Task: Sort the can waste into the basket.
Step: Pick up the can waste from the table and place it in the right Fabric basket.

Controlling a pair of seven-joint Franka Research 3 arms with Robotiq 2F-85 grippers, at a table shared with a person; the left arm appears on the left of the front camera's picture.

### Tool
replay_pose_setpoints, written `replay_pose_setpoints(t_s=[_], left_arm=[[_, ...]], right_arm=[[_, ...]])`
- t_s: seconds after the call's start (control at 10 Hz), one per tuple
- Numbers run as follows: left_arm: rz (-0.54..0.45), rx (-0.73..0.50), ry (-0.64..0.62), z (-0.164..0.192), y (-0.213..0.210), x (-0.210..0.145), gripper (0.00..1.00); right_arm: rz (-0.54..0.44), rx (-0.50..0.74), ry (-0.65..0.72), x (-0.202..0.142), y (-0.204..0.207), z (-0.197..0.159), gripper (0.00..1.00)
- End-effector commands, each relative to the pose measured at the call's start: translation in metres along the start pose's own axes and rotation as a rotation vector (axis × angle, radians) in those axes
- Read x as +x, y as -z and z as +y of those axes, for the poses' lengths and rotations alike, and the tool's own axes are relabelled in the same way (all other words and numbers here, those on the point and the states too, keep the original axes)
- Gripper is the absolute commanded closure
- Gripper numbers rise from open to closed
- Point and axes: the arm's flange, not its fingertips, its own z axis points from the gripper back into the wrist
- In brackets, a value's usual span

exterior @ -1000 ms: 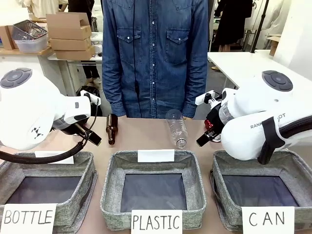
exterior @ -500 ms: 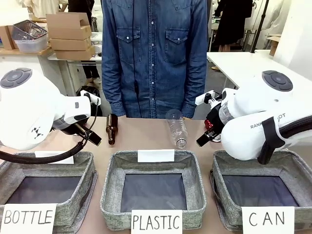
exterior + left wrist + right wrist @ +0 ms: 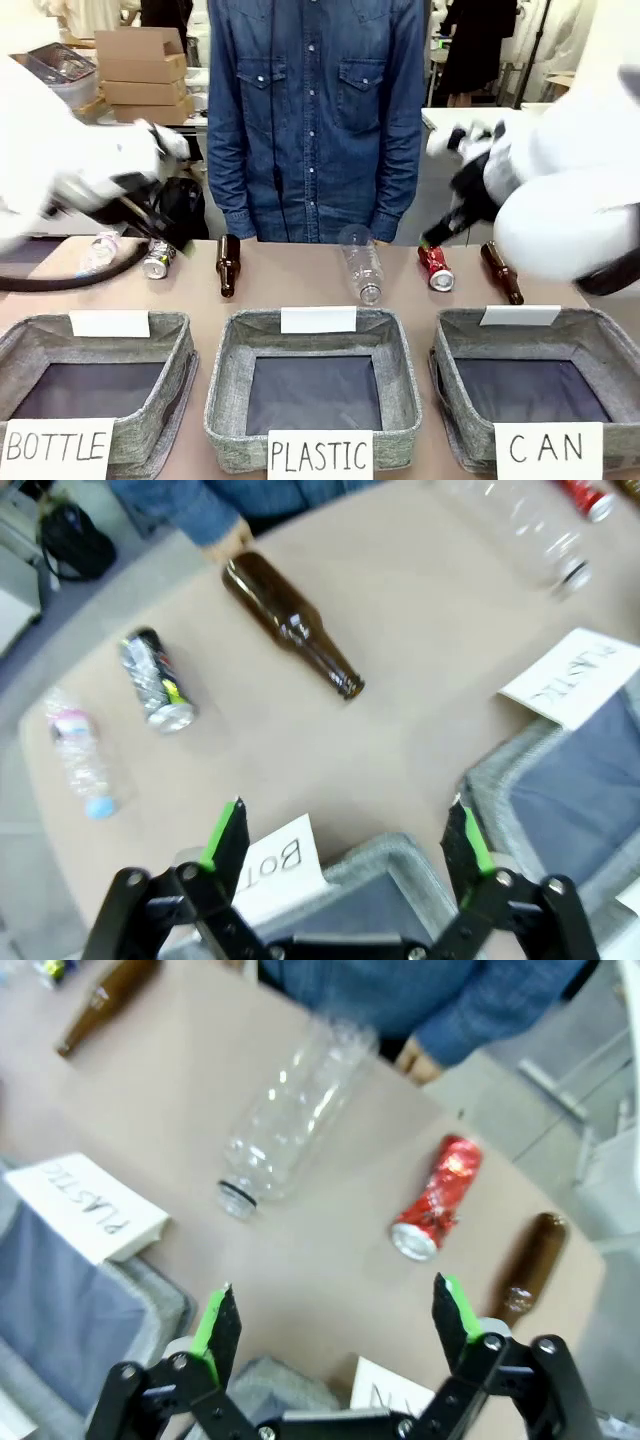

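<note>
Step in hand: approach, no pick made yet. Right gripper (image 3: 335,1300) empty, fingers wide apart. Left gripper (image 3: 346,825) the same, nothing between its pads. Both arms blur in the front view. Red can (image 3: 437,1198) lies on its side on the counter (image 3: 330,1240), ahead of the right gripper and off toward its right finger, open end turned toward the gripper. A brown bottle (image 3: 527,1265) lies near it on the outer side; a clear bottle (image 3: 285,1125) sits ahead toward the left finger. Silver can (image 3: 157,679) lies ahead of the left gripper, off to its left-finger side, beside a small clear bottle. CAN basket (image 3: 445,370) has a bare dark bottom, so neither can is sorted. A grey rim just under the right gripper's fingers is probably this basket. Judgement: the red can is the natural first pick for the right arm. Next move calls for lowering over it, fingers straddling the dented body, with the outer finger clear of the brown bottle. The silver can sits well away from the CAN basket, so it needs a long carry across.
</note>
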Motion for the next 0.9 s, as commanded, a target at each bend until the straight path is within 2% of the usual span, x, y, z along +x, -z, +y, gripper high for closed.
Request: replay_pose_setpoints(t_s=[0.0, 0.1, 0.2, 0.3, 0.4, 0.5, 0.6, 0.7, 0.8], left_arm=[[-0.068, 0.064, 0.05, -0.014, -0.054, -0.05, 0.0], [0.0, 0.0, 0.0, 0.0, 0.0, 0.0, 0.0], [0.0, 0.0, 0.0, 0.0, 0.0, 0.0, 0.0], [0.0, 0.0, 0.0, 0.0, 0.0, 0.0, 0.0], [-0.027, 0.018, 0.013, -0.003, -0.04, -0.001, 0.0], [0.043, -0.246, 0.0, -0.003, -0.033, 0.003, 0.0], [0.078, -0.415, -0.042, 0.012, -0.043, 0.001, 0.0], [0.083, -0.671, -0.104, 0.035, -0.053, -0.008, 0.0], [0.039, -0.834, -0.219, 0.061, -0.057, -0.021, 0.0]], right_arm=[[-0.041, -0.011, -0.039, -0.079, -0.067, 0.024, 0.0], [0.0, 0.0, 0.0, 0.0, 0.0, 0.0, 0.0], [0.0, 0.0, 0.0, 0.0, 0.0, 0.0, 0.0], [-0.038, -0.009, -0.004, 0.004, -0.052, 0.0, 0.0], [0.038, 0.143, -0.022, 0.011, -0.016, 0.011, 0.0], [0.055, 0.33, 0.044, 0.014, -0.009, 0.008, 0.0], [-0.041, 0.543, 0.186, 0.011, -0.029, -0.01, 0.0], [-0.047, 0.721, 0.406, 0.001, -0.052, -0.037, 0.0], [-0.099, 0.773, 0.621, -0.017, -0.067, -0.065, 0.0]])
